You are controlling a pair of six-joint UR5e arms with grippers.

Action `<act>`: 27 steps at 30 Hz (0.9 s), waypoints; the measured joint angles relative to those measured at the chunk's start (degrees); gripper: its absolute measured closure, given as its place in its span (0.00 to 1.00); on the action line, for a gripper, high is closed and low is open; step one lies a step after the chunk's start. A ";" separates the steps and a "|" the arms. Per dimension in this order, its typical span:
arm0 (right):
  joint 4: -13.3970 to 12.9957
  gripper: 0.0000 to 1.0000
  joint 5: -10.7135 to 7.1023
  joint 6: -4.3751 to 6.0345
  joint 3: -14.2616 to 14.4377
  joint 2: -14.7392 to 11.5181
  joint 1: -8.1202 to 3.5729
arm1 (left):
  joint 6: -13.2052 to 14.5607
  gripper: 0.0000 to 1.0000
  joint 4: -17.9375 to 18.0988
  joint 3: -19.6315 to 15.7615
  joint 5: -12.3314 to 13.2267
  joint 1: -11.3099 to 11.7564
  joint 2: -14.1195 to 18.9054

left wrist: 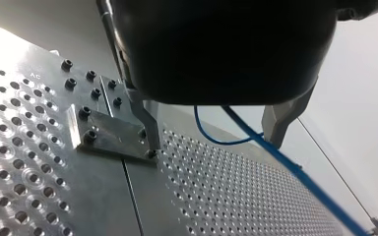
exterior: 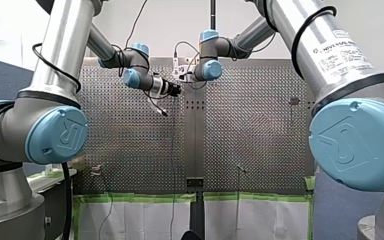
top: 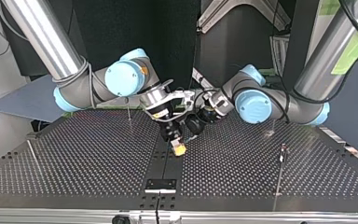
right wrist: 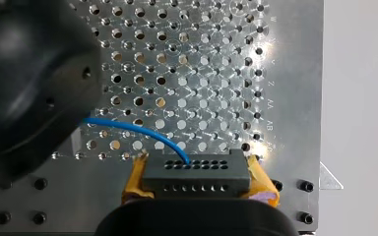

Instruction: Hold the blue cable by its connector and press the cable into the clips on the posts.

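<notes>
Firmly pinched between the yellow pads of my right gripper point(right wrist: 197, 181) sits the connector point(right wrist: 196, 168), a dark rectangular block whose long axis runs from one pad to the other. Its face carries two rows of small round holes and points away from the wrist, over the perforated table point(right wrist: 202, 73). The blue cable point(right wrist: 138, 129) leaves one hole of the upper row, arcs outward and sideways in a smooth bow, and disappears under the rounded black housing of the other arm.

Seen from the left wrist, my left gripper point(left wrist: 215, 142) stands with its two metal fingers point(left wrist: 146, 123) spread apart. The cable passes through that gap, close to one finger but not clamped. From there it runs as a straight, thin, glossy line, slanting away above the table. A finer blue loop curls behind it.

Across the table, the top view puts both grippers together above the middle strip, the yellow pads lowest, well above the surface. The table is bright metal, densely drilled, with a bolted plate point(left wrist: 108, 132) beside the left fingers. Thin upright posts point(top: 279, 163) stand well apart from the grippers.
</notes>
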 joint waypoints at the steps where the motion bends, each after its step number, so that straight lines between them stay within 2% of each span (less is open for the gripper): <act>1: 0.00 1.00 0.00 0.00 0.01 0.00 0.00 | -0.11 0.05 0.62 -0.19 -0.06 0.01 0.01; 2: 0.00 1.00 0.00 0.00 0.01 0.00 0.00 | -0.09 0.20 1.07 -0.37 -0.13 0.04 0.02; 3: 0.00 1.00 0.00 0.00 0.02 0.00 0.00 | 0.00 0.20 1.46 -0.54 -0.23 0.08 0.01; 4: 0.00 1.00 0.00 0.00 0.01 -0.01 0.00 | 0.24 0.44 1.83 -0.82 -0.43 0.15 0.01; 5: 0.00 1.00 0.00 0.00 0.01 -0.01 0.00 | 0.50 0.57 2.02 -1.04 -0.65 0.22 0.02; 9: 0.01 1.00 0.00 0.00 0.02 0.00 0.00 | 2.11 0.57 2.78 -2.14 -1.87 0.58 0.03; 11: 0.01 1.00 0.00 0.00 0.02 0.01 0.00 | 3.16 0.64 2.94 -2.58 -2.27 0.71 0.03; 12: 0.00 1.00 0.00 0.00 0.02 0.01 0.00 | 3.66 0.64 3.02 -2.69 -2.39 0.72 0.03; 13: 0.00 1.00 0.00 0.00 0.03 0.01 0.00 | 4.33 0.69 3.14 -2.80 -2.49 0.70 0.04; 14: 0.01 1.00 0.00 0.00 0.03 0.01 0.00 | 4.81 0.78 3.24 -2.85 -2.55 0.67 0.04; 15: 0.00 1.00 0.00 0.00 0.03 0.01 0.00 | 5.26 0.78 3.35 -2.88 -2.62 0.62 0.04; 17: 0.00 1.00 0.00 0.00 0.03 0.01 0.00 | 5.90 0.96 3.43 -2.91 -3.05 0.52 0.04; 19: 0.00 1.00 0.00 0.00 0.02 0.01 0.00 | 5.96 1.00 3.27 -2.92 -3.85 0.43 0.03; 27: 0.00 1.00 0.00 0.00 0.03 0.03 0.00 | 7.76 1.00 2.78 -2.94 -7.55 0.26 0.04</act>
